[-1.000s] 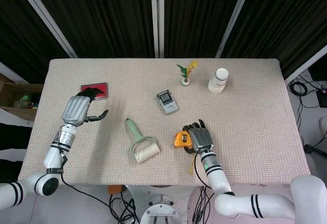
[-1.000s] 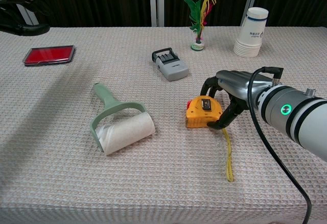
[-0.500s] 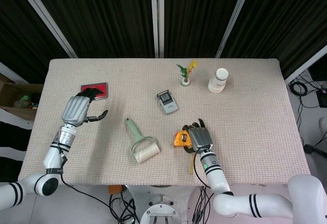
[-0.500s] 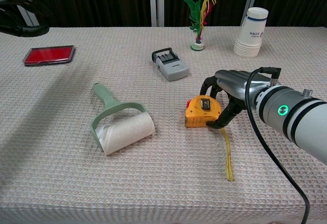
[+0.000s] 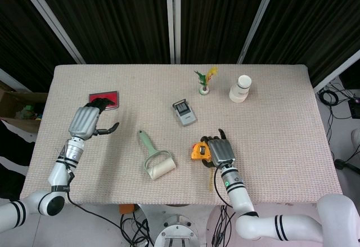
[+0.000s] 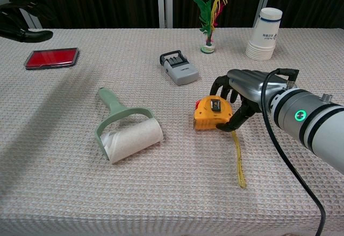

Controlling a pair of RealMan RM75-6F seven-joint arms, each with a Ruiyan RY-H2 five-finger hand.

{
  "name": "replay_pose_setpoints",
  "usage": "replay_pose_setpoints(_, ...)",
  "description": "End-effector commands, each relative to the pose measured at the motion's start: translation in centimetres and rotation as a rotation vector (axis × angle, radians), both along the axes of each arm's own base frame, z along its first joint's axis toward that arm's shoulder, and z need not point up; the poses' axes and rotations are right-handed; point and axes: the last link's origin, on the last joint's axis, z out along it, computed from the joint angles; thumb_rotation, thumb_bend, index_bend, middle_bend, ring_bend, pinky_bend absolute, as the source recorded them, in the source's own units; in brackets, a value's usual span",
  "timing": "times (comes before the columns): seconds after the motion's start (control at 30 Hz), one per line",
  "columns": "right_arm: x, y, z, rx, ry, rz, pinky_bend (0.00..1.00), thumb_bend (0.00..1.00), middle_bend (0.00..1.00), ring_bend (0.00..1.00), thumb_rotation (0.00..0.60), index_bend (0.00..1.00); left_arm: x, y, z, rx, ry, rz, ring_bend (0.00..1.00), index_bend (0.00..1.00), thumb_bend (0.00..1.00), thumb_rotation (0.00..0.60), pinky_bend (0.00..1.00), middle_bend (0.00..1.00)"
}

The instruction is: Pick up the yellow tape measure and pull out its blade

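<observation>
Your right hand (image 6: 244,93) has closed further around the yellow tape measure (image 6: 211,114) than a second ago: the fingers now wrap its right side, and the case has tipped up slightly off the cloth. It sits near the front middle of the table (image 6: 64,193), with its yellow blade (image 6: 238,161) trailing out toward the front edge. Your left hand (image 5: 87,121) has barely shifted; it hovers over the left side, fingers loosely curled and apart, holding nothing.

You have one tape measure, one green lint roller (image 6: 126,128), one grey stamp (image 6: 179,67), one red case (image 6: 51,57), one feather shuttlecock (image 6: 210,15), and one stack of paper cups (image 6: 264,34).
</observation>
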Motion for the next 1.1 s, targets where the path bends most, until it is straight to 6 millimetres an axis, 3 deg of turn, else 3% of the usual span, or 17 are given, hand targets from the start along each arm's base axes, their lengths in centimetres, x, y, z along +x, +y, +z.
replay_pose_setpoints(0.03,-0.2,-0.1,0.2,-0.021,-0.015,0.004,0.00,0.32,0.64,0.34,0.600,0.85,0.0,0.0,0.0,0.000,0.000,0.000,0.15,0.26,0.26,0.322,0.30,0.21)
replay_pose_setpoints(0.23,-0.6,-0.5,1.1,-0.067,-0.083,-0.005,0.00,0.32,0.65,0.35,0.600,0.87,0.1,-0.1,0.1,0.004,0.001,-0.004,0.15,0.26,0.26,0.321,0.30,0.21)
replay_pose_setpoints(0.47,-0.9,-1.9,2.2,-0.161,-0.277,-0.045,0.00,0.32,0.68,0.37,0.600,0.90,0.6,-0.3,0.2,0.017,-0.015,-0.022,0.15,0.26,0.26,0.326,0.30,0.21)
replay_pose_setpoints(0.6,-0.8,-2.7,2.1,-0.177,-0.447,-0.097,0.00,0.32,0.69,0.37,0.600,0.92,1.1,-0.4,0.2,0.027,-0.032,-0.040,0.15,0.26,0.26,0.385,0.31,0.21)
replay_pose_setpoints(0.77,0.5,-3.9,2.0,-0.181,-0.671,-0.158,0.00,0.31,0.72,0.39,0.600,0.96,1.6,-0.4,0.5,0.075,-0.039,-0.051,0.15,0.26,0.26,0.414,0.31,0.22)
replay_pose_setpoints(0.83,1.2,-4.2,1.8,-0.185,-0.747,-0.176,0.00,0.31,0.72,0.39,0.600,0.96,1.9,-0.3,0.7,0.116,-0.042,-0.054,0.16,0.26,0.26,0.480,0.31,0.22)
replay_pose_setpoints(0.87,1.6,-4.5,1.5,-0.190,-0.795,-0.189,0.00,0.31,0.72,0.39,0.600,0.96,2.0,-0.2,0.8,0.152,-0.044,-0.056,0.17,0.26,0.26,0.544,0.31,0.23)
replay_pose_setpoints(0.93,2.3,-4.9,0.9,-0.197,-0.845,-0.205,0.00,0.30,0.72,0.39,0.600,0.96,2.3,-0.2,0.9,0.205,-0.049,-0.053,0.18,0.27,0.26,0.597,0.31,0.24)
replay_pose_setpoints(1.1,4.5,-6.2,-0.5,-0.208,-0.958,-0.238,0.00,0.29,0.72,0.39,0.600,0.96,3.5,0.0,0.7,0.287,-0.051,-0.030,0.20,0.27,0.26,0.600,0.31,0.25)
